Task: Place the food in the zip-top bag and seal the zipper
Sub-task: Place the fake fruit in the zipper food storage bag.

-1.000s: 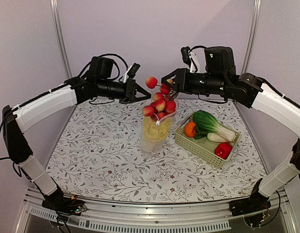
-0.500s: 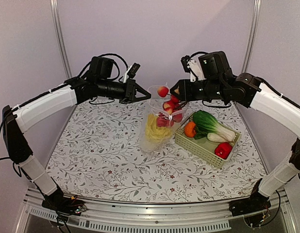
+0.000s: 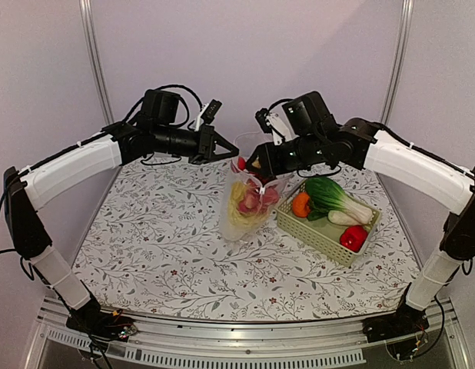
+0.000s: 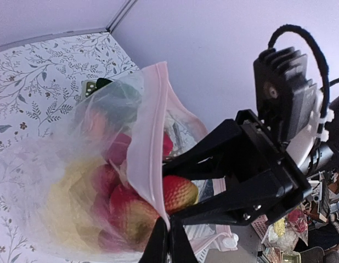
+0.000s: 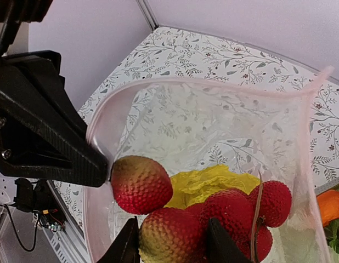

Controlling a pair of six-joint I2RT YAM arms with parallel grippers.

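Observation:
The clear zip-top bag (image 3: pixel 244 211) stands upright mid-table with a yellow-white napa cabbage (image 5: pixel 213 183) at its bottom. My left gripper (image 3: pixel 235 157) is shut on the bag's mouth edge, pinching the pale zipper strip (image 4: pixel 149 131) and holding it up; in the left wrist view the left gripper (image 4: pixel 169 224) has its jaws pressed together on that strip. My right gripper (image 5: pixel 172 219) reaches down into the open mouth, shut on one fruit of the red-pink fruit cluster (image 5: pixel 235 211). The cluster (image 3: pixel 253 198) sits inside the bag, above the cabbage.
A pale green slotted basket (image 3: pixel 314 234) stands right of the bag. It holds an orange (image 3: pixel 300 204), a leafy green vegetable (image 3: pixel 333 196) and a red fruit (image 3: pixel 353 238). The patterned table cloth (image 3: pixel 161 254) spreads to the left and front.
My right gripper has moved left and down, carrying the fruit cluster from above the bag's mouth into the bag. The left gripper has stayed holding the mouth edge.

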